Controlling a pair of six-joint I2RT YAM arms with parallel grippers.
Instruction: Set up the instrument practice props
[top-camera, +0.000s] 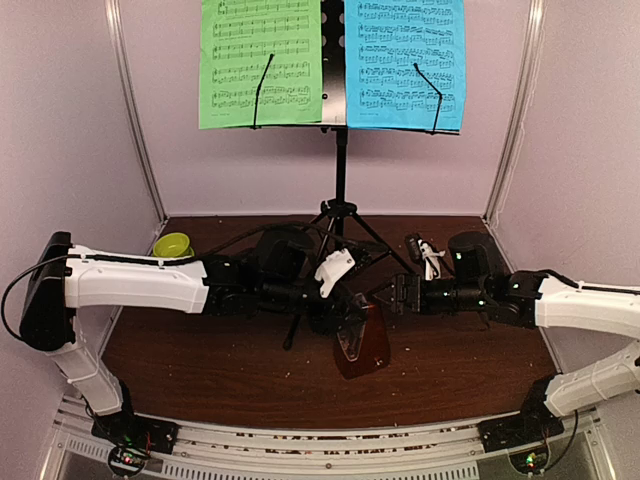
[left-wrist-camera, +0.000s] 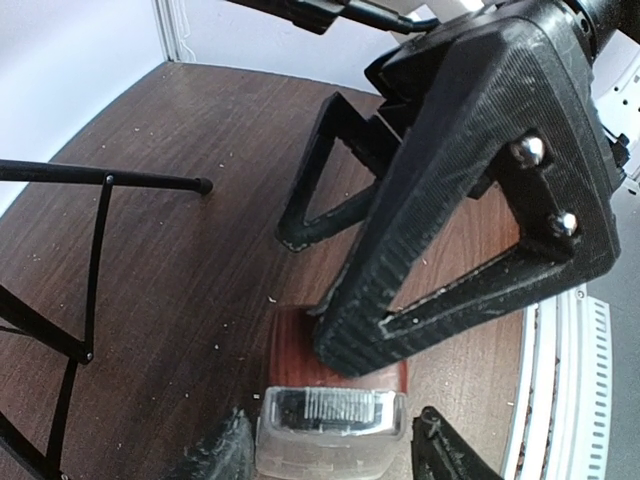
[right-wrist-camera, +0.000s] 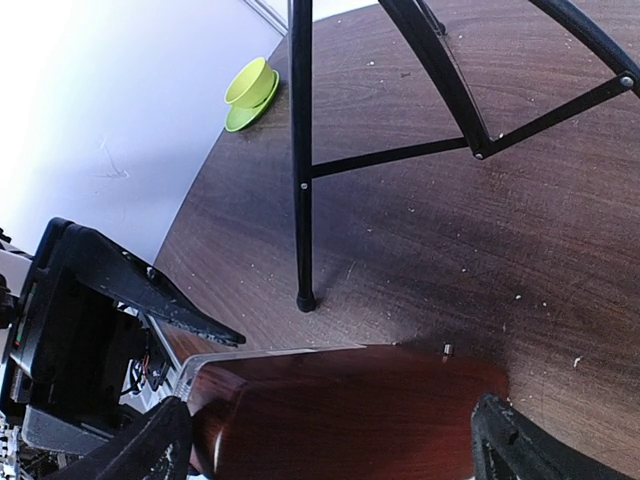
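The black music stand (top-camera: 341, 160) stands at the back. On its desk (top-camera: 333, 60) are the green sheet (top-camera: 260, 60) on the left and the blue sheet (top-camera: 405, 60) on the right. The reddish-brown metronome (top-camera: 365, 345) stands upright mid-table. My left gripper (top-camera: 350, 305) is over its top, and its fingers (left-wrist-camera: 215, 450) are part open at the clear cover (left-wrist-camera: 330, 425). My right gripper (top-camera: 385, 293) is open wide. It faces the metronome's brown side (right-wrist-camera: 350, 410), and one finger (left-wrist-camera: 430, 230) rests against that side.
A small lime-green bowl (top-camera: 172, 244) sits at the back left corner and also shows in the right wrist view (right-wrist-camera: 250, 85). The stand's tripod legs (right-wrist-camera: 300, 150) spread over the table just behind the metronome. Walls enclose the left, back and right.
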